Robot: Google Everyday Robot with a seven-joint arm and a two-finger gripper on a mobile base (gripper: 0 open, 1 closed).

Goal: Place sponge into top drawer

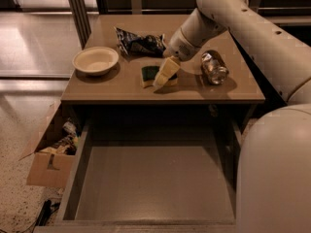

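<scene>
The sponge (pixel 148 74), dark green on top with a pale yellow layer below, lies flat on the brown table (pixel 112 86) near its front edge. My gripper (pixel 164 75) reaches down from the upper right and hangs directly over the sponge's right half, its pale fingers (pixel 166 70) covering that part. The top drawer (pixel 155 183) is pulled fully open below the table's front edge; its flat grey bottom holds nothing.
A cream bowl (pixel 95 60) stands at the table's left. A dark shiny snack bag (pixel 141 43) lies behind the sponge. A silvery can (pixel 214 68) lies on its side to the right. A brown cardboard box (pixel 52 154) with clutter sits on the floor left of the drawer.
</scene>
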